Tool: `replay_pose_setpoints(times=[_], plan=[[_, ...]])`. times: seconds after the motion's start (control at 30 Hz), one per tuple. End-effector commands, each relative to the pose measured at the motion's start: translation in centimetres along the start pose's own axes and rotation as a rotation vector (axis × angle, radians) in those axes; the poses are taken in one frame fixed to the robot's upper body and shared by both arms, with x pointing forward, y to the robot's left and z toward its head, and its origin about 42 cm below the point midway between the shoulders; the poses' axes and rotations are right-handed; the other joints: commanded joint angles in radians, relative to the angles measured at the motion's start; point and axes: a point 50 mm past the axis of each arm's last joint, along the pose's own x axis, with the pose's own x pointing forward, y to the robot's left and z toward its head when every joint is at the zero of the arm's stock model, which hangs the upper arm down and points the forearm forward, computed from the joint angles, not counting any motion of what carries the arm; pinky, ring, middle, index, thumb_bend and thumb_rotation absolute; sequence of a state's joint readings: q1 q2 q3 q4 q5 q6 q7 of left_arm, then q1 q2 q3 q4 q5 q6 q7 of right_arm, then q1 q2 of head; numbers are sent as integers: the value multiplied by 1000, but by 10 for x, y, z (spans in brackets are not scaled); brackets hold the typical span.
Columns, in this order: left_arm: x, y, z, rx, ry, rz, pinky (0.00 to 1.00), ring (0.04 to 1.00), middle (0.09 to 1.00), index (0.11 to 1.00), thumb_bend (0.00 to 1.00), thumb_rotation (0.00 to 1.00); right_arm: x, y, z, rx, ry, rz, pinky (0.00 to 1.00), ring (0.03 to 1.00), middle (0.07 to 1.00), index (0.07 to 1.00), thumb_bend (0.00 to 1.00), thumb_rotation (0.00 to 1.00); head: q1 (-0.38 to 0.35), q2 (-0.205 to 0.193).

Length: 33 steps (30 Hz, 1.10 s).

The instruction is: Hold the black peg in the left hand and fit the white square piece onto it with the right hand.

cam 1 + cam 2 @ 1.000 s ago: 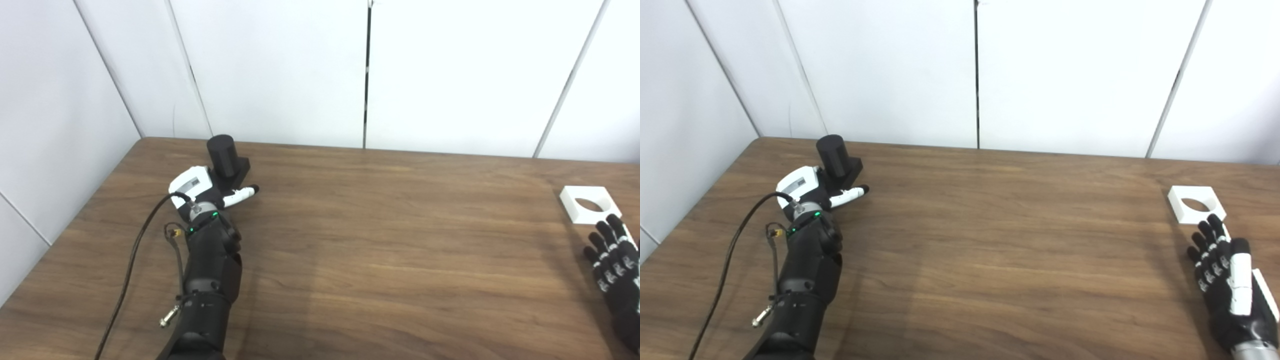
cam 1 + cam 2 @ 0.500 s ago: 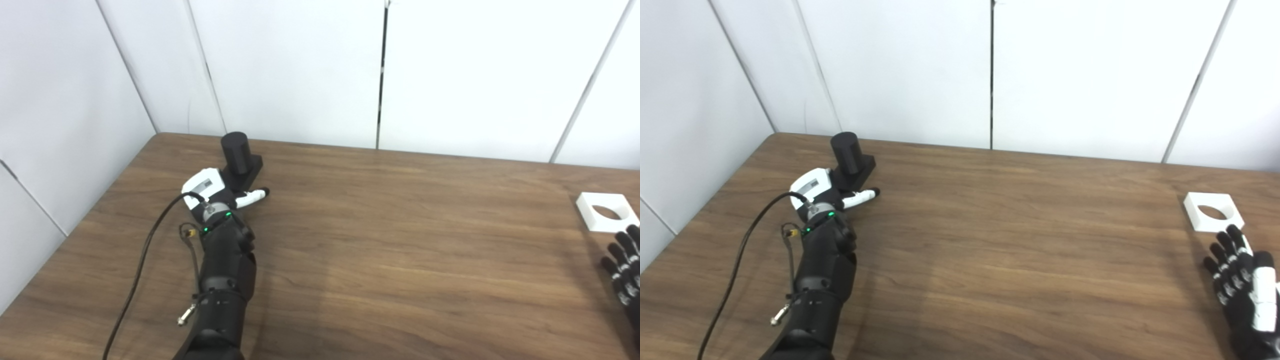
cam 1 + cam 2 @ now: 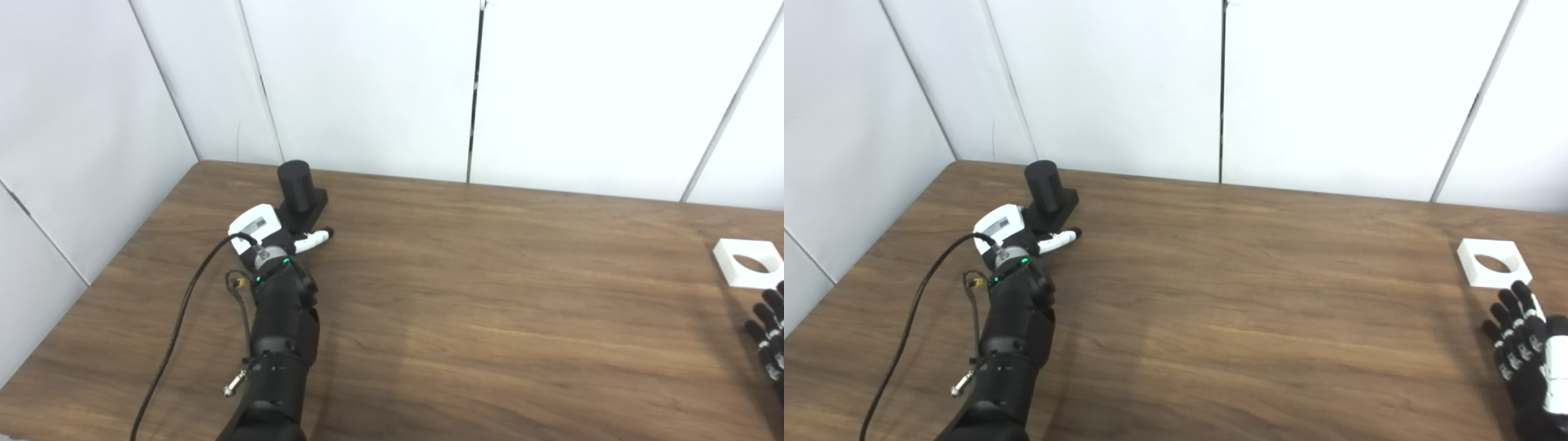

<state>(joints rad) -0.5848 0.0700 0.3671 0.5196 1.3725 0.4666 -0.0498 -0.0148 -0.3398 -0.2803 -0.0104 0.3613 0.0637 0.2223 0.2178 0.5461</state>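
Note:
The black peg (image 3: 295, 181), a thick cylinder on a square black base, stands upright at the table's far left. My left hand (image 3: 263, 229) lies just in front of its base, white back up. The thumb (image 3: 313, 236) sticks out to the right along the base and the other fingers are hidden; I see no grasp on the peg. The white square piece (image 3: 1494, 282) with a round hole lies flat at the far right. My right hand (image 3: 1528, 361) rests open just short of it, black fingers spread, fingertips close to its near edge.
A brown wooden table (image 3: 1243, 294) spans the view, with white wall panels (image 3: 1121, 86) behind and along the left side. A black cable (image 3: 184, 318) loops from my left wrist down over the table's left part.
The whole picture has shifted right, so the camera has turned left. Both hands sit about where they were relative to the peg and the white piece.

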Motion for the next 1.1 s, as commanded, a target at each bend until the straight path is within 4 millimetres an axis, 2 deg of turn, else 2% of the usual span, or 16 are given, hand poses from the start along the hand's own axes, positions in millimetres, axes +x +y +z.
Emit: replay_pose_setpoints(times=[0.0, 0.47, 0.63, 0.8, 0.9, 1.07], plan=[[10, 31, 14, -5, -21, 100, 1000, 992, 963, 869, 743, 624, 1, 0, 7, -14, -12, 7, 1000, 1000, 991, 1000, 650, 1000, 1, 1], [12, 28, 14, 5, -18, 134, 1000, 1000, 981, 812, 616, 529, 1, 1, 13, -46, -13, 19, 1000, 1000, 1000, 1000, 632, 1000, -13, -5], [11, 27, 14, -13, -30, 141, 1000, 1000, 976, 734, 605, 447, 2, 1, 15, -42, -19, 12, 1000, 1000, 1000, 1000, 612, 1000, -12, -6], [10, 26, 12, -38, -43, 161, 1000, 1000, 973, 655, 592, 293, 3, 0, 17, -60, -23, 12, 1000, 1000, 1000, 1000, 621, 1000, -11, -5], [9, 26, 11, -59, -48, 166, 1000, 1000, 969, 622, 586, 233, 3, 0, 17, -57, -26, 13, 1000, 1000, 1000, 1000, 629, 1000, -11, -5], [9, 26, 8, -68, -53, 155, 1000, 1000, 976, 634, 583, 221, 2, 0, 17, -53, -21, 10, 1000, 1000, 1000, 1000, 630, 1000, -17, -1]])
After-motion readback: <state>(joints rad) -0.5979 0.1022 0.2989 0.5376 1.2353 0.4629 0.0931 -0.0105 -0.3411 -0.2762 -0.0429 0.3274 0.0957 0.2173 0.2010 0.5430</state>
